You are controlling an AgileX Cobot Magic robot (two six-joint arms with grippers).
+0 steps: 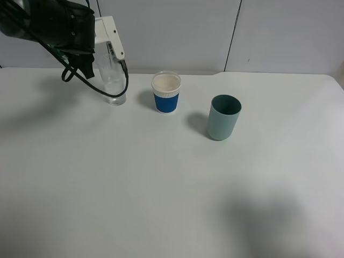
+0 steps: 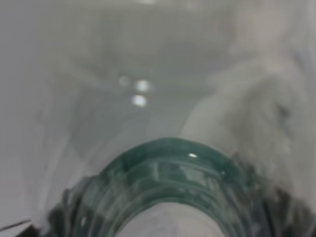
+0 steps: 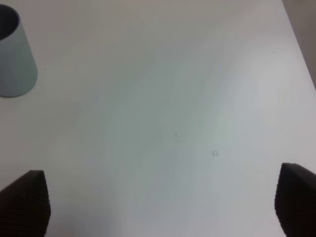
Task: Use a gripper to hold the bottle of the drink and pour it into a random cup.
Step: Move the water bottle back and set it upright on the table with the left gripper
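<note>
My left gripper, black with a white bracket, hangs at the back left just beside the cup, a tall clear glass standing on the table. It is shut on the bottle of the drink. The arm hides the bottle from above. In the left wrist view the bottle's greenish threaded neck fills the foreground, blurred, pointing into the glass. No stream of liquid can be made out. My right gripper stands open above bare table, nothing between its black fingertips.
A white paper cup with a blue sleeve stands right of the glass. A teal plastic cup is further right and nearer. The white table ends at a grey wall behind.
</note>
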